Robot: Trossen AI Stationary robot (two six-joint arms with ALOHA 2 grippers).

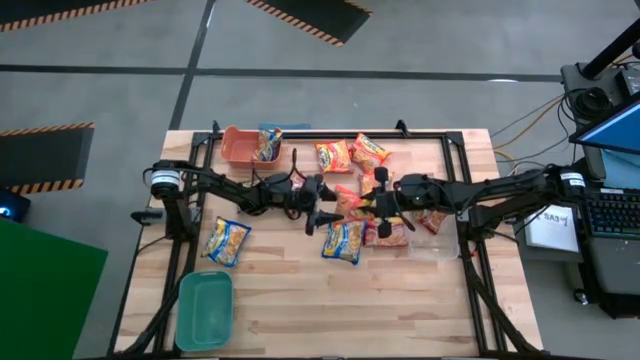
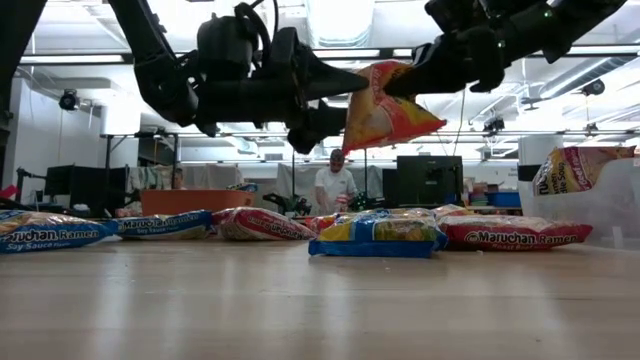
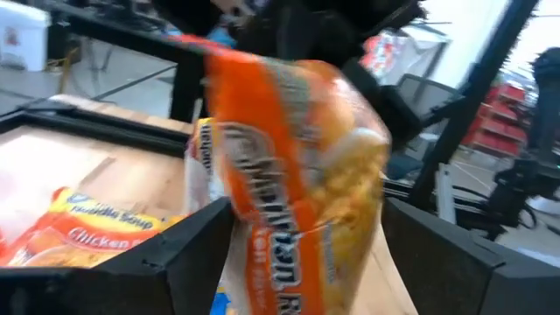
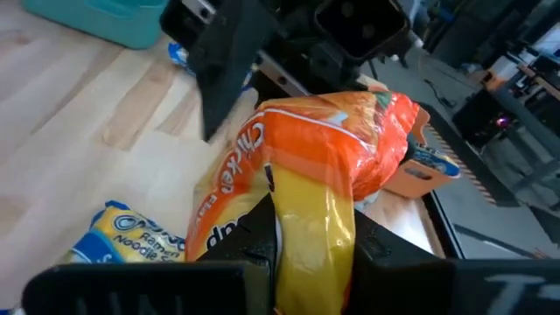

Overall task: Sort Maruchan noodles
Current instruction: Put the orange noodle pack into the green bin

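An orange Maruchan packet (image 2: 385,110) hangs in the air above the table's middle, between my two grippers. My right gripper (image 2: 402,78) is shut on it, as the right wrist view (image 4: 311,232) shows. My left gripper (image 1: 322,205) is open and faces it from the left. In the left wrist view its fingers (image 3: 188,241) stand on either side of the packet (image 3: 297,175). Several more packets lie flat on the table: blue-and-yellow ones (image 1: 343,241) (image 1: 227,241), orange ones (image 1: 333,156) (image 1: 369,150) and a red one (image 1: 392,233). My right gripper pinches the orange packet by its upper end (image 4: 311,197) between both fingers, slanting down from the table's right. The packet is lifted clear and hangs tilted below the fingers. My left gripper: whether its open fingers touch the packet cannot be told.
An orange bin (image 1: 238,143) at the far left holds one packet (image 1: 268,145). A teal bin (image 1: 205,308) sits at the near left corner. A clear container (image 2: 600,200) on the right holds a packet (image 2: 575,165). Bare wood lies along the near edge. A person (image 2: 335,185) stands far behind.
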